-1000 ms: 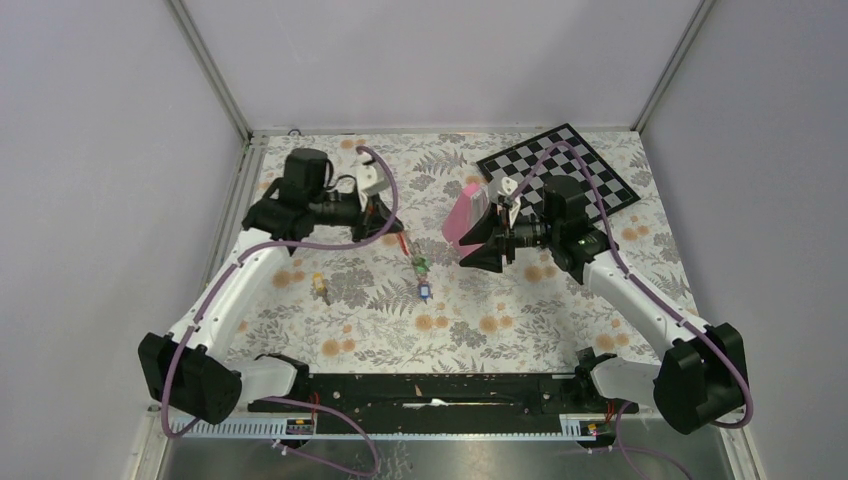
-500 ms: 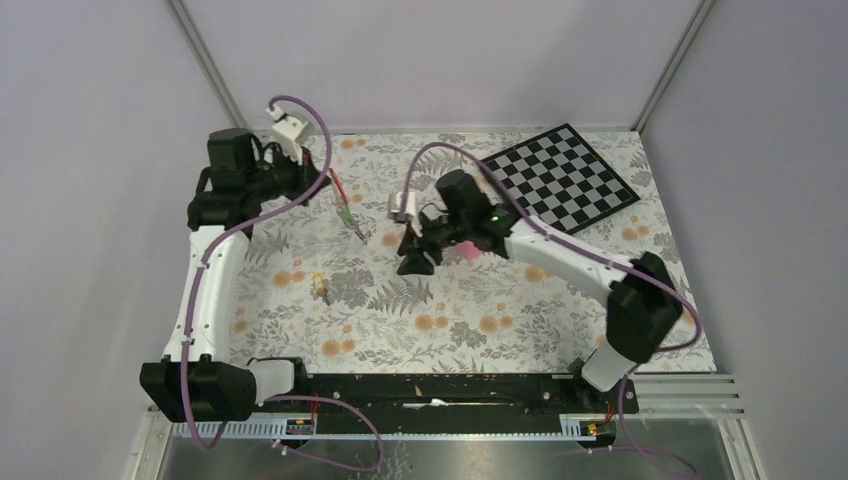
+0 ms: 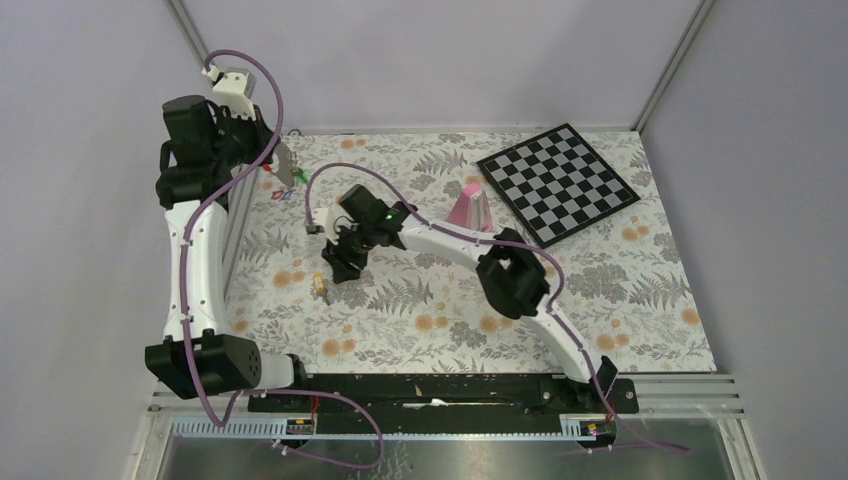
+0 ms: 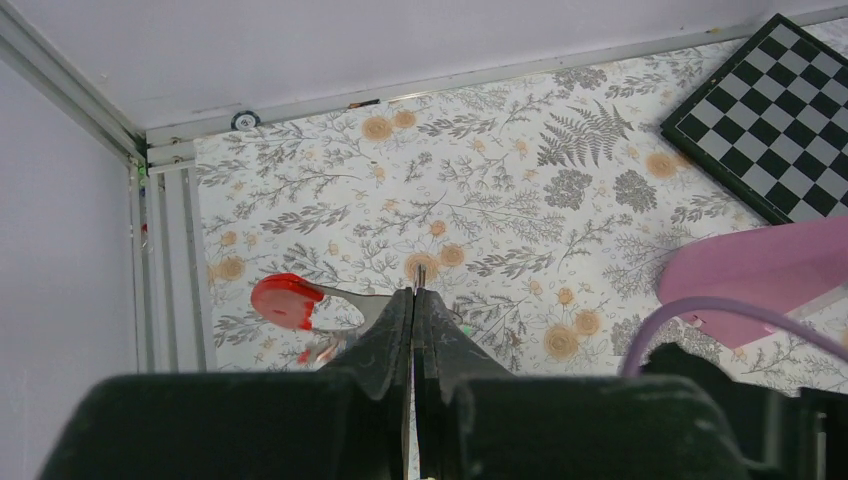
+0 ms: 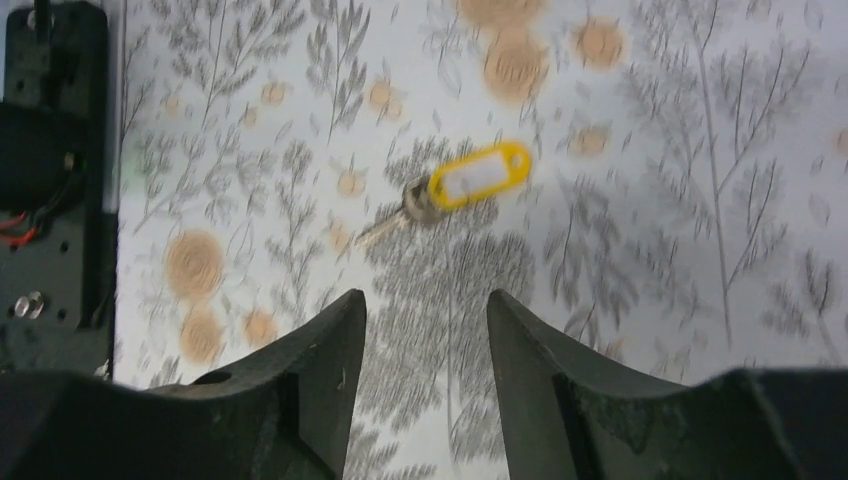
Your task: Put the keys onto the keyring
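Note:
My left gripper [image 3: 286,168] is raised at the far left, shut on the keyring [image 4: 345,300]. The ring's grey loop and red part [image 4: 285,300] stick out left of the closed jaws. Small tagged keys [image 3: 282,190] dangle under it, blurred. One key with a yellow tag [image 5: 470,185] lies flat on the floral cloth, also seen from above [image 3: 320,287]. My right gripper [image 5: 425,310] hovers just short of that key, open, with nothing between its fingers. From above, my right gripper [image 3: 340,270] reaches far across to the left side.
A pink pyramid [image 3: 468,207] stands near the back centre. A chessboard [image 3: 558,182] lies at the back right. A metal frame rail [image 3: 235,215] runs along the cloth's left edge, close under my left arm. The black base bar [image 5: 50,200] shows beside the yellow-tagged key.
My left arm swung back and left, lifting the keyring with its keys. My right arm swept left from beside the pink pyramid to above the yellow-tagged key.

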Controlling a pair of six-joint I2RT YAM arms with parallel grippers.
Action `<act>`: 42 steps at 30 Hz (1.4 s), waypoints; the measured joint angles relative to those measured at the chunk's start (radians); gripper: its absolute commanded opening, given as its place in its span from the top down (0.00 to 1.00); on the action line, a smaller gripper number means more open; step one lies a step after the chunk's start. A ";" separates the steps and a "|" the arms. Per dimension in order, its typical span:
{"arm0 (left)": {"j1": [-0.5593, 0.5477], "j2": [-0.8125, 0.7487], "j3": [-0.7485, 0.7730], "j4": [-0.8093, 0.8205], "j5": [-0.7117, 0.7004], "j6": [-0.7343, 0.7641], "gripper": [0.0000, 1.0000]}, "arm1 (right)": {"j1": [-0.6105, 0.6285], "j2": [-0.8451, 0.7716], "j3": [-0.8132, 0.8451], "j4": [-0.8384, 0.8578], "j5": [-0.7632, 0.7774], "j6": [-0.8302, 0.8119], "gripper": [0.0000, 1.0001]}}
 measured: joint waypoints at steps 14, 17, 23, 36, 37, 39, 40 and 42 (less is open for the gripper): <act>0.001 0.030 0.029 -0.021 0.004 -0.010 1.00 | 0.031 0.323 0.451 -0.174 -0.002 -0.050 0.44; 0.001 0.030 0.025 -0.022 0.017 -0.013 1.00 | 0.040 0.335 0.451 -0.173 -0.002 -0.070 0.44; 0.001 0.017 -0.023 -0.024 0.029 -0.012 1.00 | 0.057 0.357 0.467 -0.164 -0.005 -0.093 0.46; 0.001 -0.015 -0.065 -0.024 0.054 0.007 1.00 | 0.071 0.370 0.484 -0.155 0.016 -0.134 0.57; 0.001 -0.018 -0.068 -0.025 0.055 0.008 1.00 | 0.072 0.371 0.486 -0.154 0.020 -0.135 0.59; 0.001 -0.020 -0.073 -0.026 0.059 0.010 1.00 | 0.073 0.378 0.496 -0.150 0.025 -0.136 0.63; 0.001 -0.020 -0.074 -0.026 0.060 0.011 1.00 | 0.073 0.381 0.498 -0.144 0.029 -0.136 0.65; 0.001 -0.020 -0.080 -0.027 0.062 0.013 1.00 | 0.074 0.382 0.499 -0.138 0.035 -0.135 0.69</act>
